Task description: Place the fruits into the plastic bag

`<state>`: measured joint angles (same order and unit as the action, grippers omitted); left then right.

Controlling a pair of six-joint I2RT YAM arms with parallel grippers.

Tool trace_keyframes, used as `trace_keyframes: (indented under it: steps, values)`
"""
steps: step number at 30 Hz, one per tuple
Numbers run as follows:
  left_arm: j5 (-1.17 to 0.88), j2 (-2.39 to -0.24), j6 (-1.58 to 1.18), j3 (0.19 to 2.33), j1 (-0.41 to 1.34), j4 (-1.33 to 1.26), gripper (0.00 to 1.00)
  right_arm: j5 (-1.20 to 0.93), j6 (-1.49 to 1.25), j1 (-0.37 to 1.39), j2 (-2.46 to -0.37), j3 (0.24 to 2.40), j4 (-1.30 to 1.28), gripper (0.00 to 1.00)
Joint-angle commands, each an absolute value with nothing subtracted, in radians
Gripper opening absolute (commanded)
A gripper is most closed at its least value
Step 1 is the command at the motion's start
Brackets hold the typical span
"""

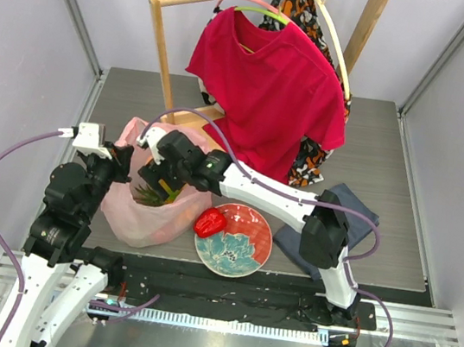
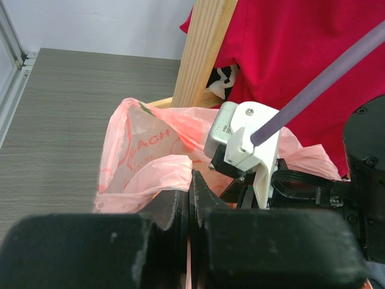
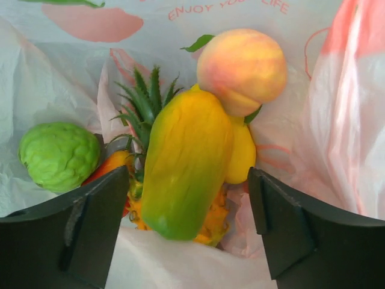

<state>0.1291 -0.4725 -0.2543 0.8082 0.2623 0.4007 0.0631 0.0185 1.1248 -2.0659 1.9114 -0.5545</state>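
From the top external camera, the pink plastic bag (image 1: 149,213) sits on the grey table (image 1: 392,154) at front left, its mouth open upward. The left gripper (image 1: 125,160) is at the bag's left rim. The right gripper (image 1: 151,188) reaches down into the mouth beside green pineapple (image 1: 151,197) leaves. A red pepper (image 1: 210,223) lies outside the bag, on the left edge of the flower-patterned plate (image 1: 247,250). Behind hang a red T-shirt (image 1: 265,100) on a wooden rack (image 1: 167,50), and a folded grey-blue cloth (image 1: 357,211) lies to the right. Whether either pair of fingers grips anything cannot be told from here.

The left wrist camera settles one of them. Its dark fingers (image 2: 171,211) are clenched together on a fold of the pink film, holding that rim up. The right arm's white wrist housing (image 2: 243,141) stands just past it.

The right wrist camera best shows the bag's contents. A yellow-green papaya (image 3: 186,138) lies on the pineapple, a peach (image 3: 242,69) touches its upper end, and a bumpy green fruit (image 3: 59,155) sits apart at the left. The right fingers (image 3: 90,223) stand spread on either side of the papaya, clear of it, grasping nothing.
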Motion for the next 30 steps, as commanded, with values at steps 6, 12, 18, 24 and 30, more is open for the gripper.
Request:
trace_keyframes:
  steps: [6,12,18,24,30]
  values:
    - [0.117,-0.471,-0.253,0.810,0.262,0.360,0.00,0.058,0.005,1.124,-2.030,1.934,-0.514,0.93]
    - [0.115,-0.471,-0.255,0.810,0.262,0.360,0.00,-0.055,-0.020,1.124,-1.953,1.859,-0.416,0.91]
    - [0.113,-0.474,-0.255,0.810,0.261,0.359,0.00,-0.309,-0.098,1.124,-1.794,1.764,-0.223,0.90]
    - [0.117,-0.476,-0.253,0.810,0.261,0.364,0.00,-0.498,-0.156,1.123,-1.692,1.642,-0.065,0.91]
    - [0.120,-0.477,-0.253,0.810,0.262,0.362,0.00,-0.365,-0.138,1.124,-1.513,1.494,-0.034,0.91]
